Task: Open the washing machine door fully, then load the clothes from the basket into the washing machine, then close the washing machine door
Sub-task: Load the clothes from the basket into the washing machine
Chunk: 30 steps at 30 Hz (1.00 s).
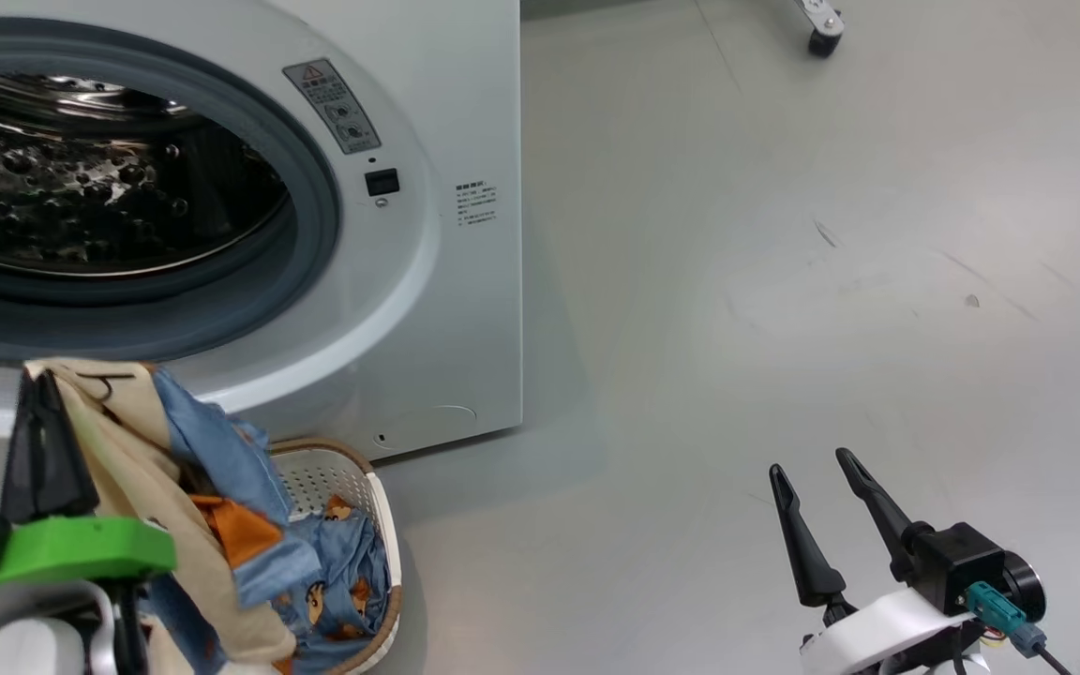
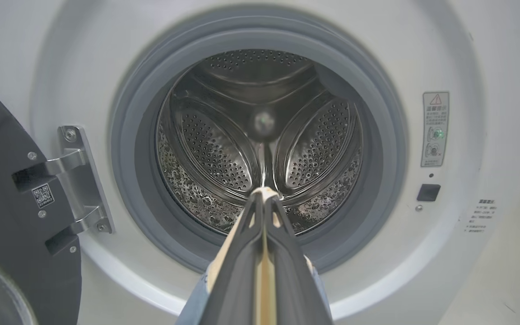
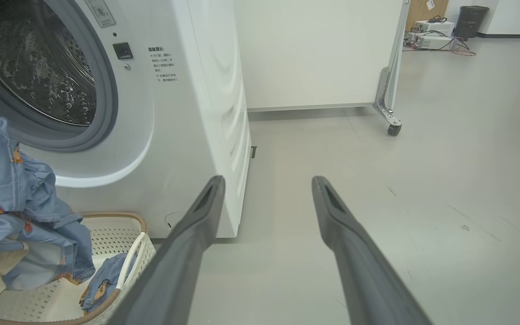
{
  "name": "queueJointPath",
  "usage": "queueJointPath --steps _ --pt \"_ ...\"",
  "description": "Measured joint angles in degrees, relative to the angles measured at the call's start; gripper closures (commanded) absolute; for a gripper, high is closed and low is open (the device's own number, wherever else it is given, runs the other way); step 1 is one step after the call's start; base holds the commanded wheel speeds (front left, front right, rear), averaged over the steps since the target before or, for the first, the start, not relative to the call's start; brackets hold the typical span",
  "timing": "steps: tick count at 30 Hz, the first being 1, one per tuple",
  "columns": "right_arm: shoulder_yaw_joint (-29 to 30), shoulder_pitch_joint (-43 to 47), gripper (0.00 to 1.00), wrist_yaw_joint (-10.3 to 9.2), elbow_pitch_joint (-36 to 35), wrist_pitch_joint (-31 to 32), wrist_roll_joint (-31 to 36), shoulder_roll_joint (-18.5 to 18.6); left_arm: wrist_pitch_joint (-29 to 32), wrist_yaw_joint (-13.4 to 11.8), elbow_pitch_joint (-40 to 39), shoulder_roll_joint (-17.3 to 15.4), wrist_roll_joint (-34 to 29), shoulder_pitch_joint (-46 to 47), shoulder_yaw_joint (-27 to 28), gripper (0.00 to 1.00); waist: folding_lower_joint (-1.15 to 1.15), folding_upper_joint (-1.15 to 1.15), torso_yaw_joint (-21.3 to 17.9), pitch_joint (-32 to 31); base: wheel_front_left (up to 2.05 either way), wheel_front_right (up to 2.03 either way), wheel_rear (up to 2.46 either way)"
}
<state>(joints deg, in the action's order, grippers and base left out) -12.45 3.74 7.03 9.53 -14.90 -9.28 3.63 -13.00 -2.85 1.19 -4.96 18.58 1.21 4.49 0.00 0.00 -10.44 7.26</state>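
Closest to the lens in the left wrist view, the left gripper [image 2: 264, 195] has its two dark fingers pressed together on a fold of cream cloth, which shows as a pale strip between them. That pinch carries a bunch of the clothes [image 1: 221, 450]. At the lower left of the head view, cream, light blue and orange fabric hangs from the fingertips down toward the basket [image 1: 382, 525], where another blue printed piece lies inside. The bundle seems held high so that it clears the basket rim and the lower lip of the opening. Its long axis runs roughly up and down, gripped end on top and loose end trailing over the basket; whether it touches the basket I cannot tell. The fingers aim at the middle of the steel drum [image 2: 264, 135], which looks empty inside the grey gasket [image 2: 127, 180] of the washing machine [image 1: 465, 309]. The washing machine door [image 2: 2, 203] stands swung aside at the left edge of that frame, leaving the mouth free. At the lower right of the head view, the right gripper [image 1: 808, 461] is spread wide with nothing in it, over bare floor [image 1: 784, 234], probably to keep out of the loading path.
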Motion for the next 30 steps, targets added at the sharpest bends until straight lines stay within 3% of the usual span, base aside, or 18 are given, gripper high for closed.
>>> queueJointPath --steps 10,17,30 --pt "-1.09 -2.38 0.00 0.00 -0.76 0.00 -0.27 -0.56 4.16 -1.44 1.23 -7.13 -0.26 13.49 6.55 1.00 0.00 0.00 -5.17 6.51 0.00 0.00 0.00" --pt "-2.99 -4.29 0.00 0.00 -1.38 0.00 -0.38 -1.15 9.22 -1.83 8.33 -12.25 -1.90 21.95 8.23 1.00 0.01 0.00 -8.84 12.90 0.00 0.00 0.00" --pt "-4.86 -7.78 0.00 0.00 -4.00 0.00 -0.38 -1.36 14.02 -2.79 16.29 -17.39 -1.92 38.56 9.39 1.00 0.01 0.00 -12.73 24.11 0.00 0.00 0.00"
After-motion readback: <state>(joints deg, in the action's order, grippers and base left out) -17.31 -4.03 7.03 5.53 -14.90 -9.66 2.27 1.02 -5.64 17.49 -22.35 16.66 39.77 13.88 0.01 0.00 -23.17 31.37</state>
